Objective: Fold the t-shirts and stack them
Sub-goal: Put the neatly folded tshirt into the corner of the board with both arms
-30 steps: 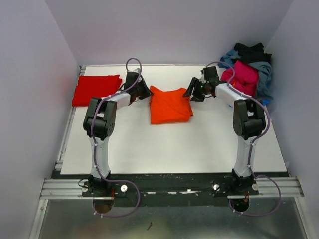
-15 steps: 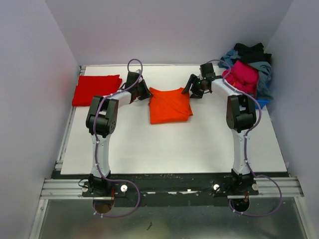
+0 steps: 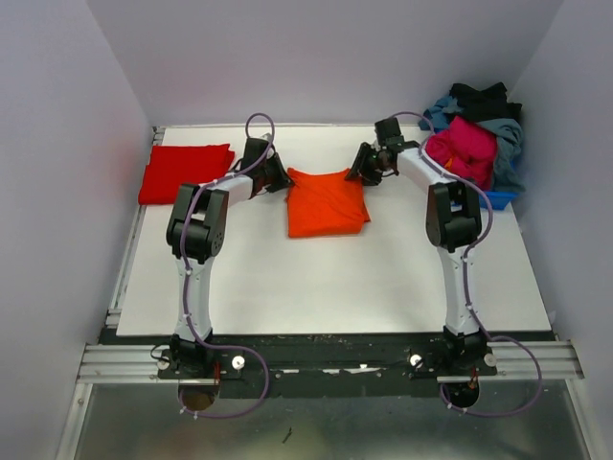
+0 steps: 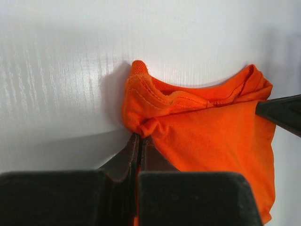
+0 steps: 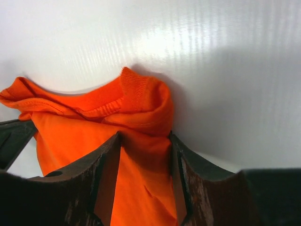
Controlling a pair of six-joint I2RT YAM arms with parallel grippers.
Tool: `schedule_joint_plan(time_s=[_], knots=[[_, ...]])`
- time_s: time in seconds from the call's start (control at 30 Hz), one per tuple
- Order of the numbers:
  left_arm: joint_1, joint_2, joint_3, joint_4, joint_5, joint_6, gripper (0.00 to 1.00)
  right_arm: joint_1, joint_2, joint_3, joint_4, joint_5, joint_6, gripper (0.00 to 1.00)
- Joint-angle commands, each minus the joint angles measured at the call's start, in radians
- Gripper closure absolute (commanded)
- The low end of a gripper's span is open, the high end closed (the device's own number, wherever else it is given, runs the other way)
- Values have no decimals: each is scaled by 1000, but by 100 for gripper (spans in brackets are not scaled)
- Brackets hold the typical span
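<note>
The orange t-shirt [image 3: 327, 202] lies folded on the white table's far middle. My left gripper [image 3: 279, 178] is shut on its far left corner; in the left wrist view the jaws pinch the cloth [image 4: 197, 141] at the tips [image 4: 139, 139]. My right gripper [image 3: 362, 173] is at the shirt's far right corner. In the right wrist view its jaws are open and straddle the orange cloth [image 5: 141, 117], with the gripper's tips [image 5: 143, 139] set on either side of the fold. A folded red t-shirt [image 3: 185, 172] lies at the far left.
A heap of unfolded shirts, pink [image 3: 464, 149], grey-blue [image 3: 508, 144] and black [image 3: 482, 96], sits in the far right corner over a blue bin edge [image 3: 498, 197]. White walls close the table on three sides. The table [image 3: 335, 278] has bare white surface near the arms.
My right gripper has moved slightly left and down at the orange shirt's far right corner. My left gripper stayed at the far left corner.
</note>
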Motion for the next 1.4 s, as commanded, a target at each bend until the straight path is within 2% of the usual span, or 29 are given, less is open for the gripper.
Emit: schedule_joint_plan(time_s=[0.0, 0.03, 0.1, 0.13, 0.3, 0.5, 0.63, 0.77, 0.97, 1.1, 1.23, 1.37], knots=[[7, 30, 38, -10, 15, 6, 100, 39, 75, 94, -77, 35, 4, 52], [8, 30, 38, -13, 15, 7, 100, 42, 80, 104, -77, 39, 7, 61], [8, 30, 44, -18, 13, 10, 100, 46, 74, 107, -65, 55, 4, 89], [8, 26, 44, -23, 13, 12, 100, 49, 59, 87, -37, 62, 1, 99], [20, -37, 17, -41, -4, 38, 100, 49, -81, -62, 102, 85, -22, 99], [49, -175, -72, -84, -36, 56, 100, 63, -270, -240, 299, -43, -37, 99], [100, -269, -120, -139, -56, 55, 100, 109, -324, -258, 360, -100, -26, 99], [154, -374, -170, -176, -97, 75, 100, 180, -310, -182, 363, -116, -26, 99], [238, -509, -158, -311, -192, 128, 100, 299, -216, 36, 328, -117, -14, 99], [356, -586, -135, -384, -269, 155, 100, 365, -112, 220, 337, -116, 14, 99], [440, -617, -74, -444, -333, 173, 100, 413, -17, 341, 440, -125, 90, 99], [497, -606, 21, -529, -396, 201, 100, 444, 49, 387, 575, -120, 196, 99]])
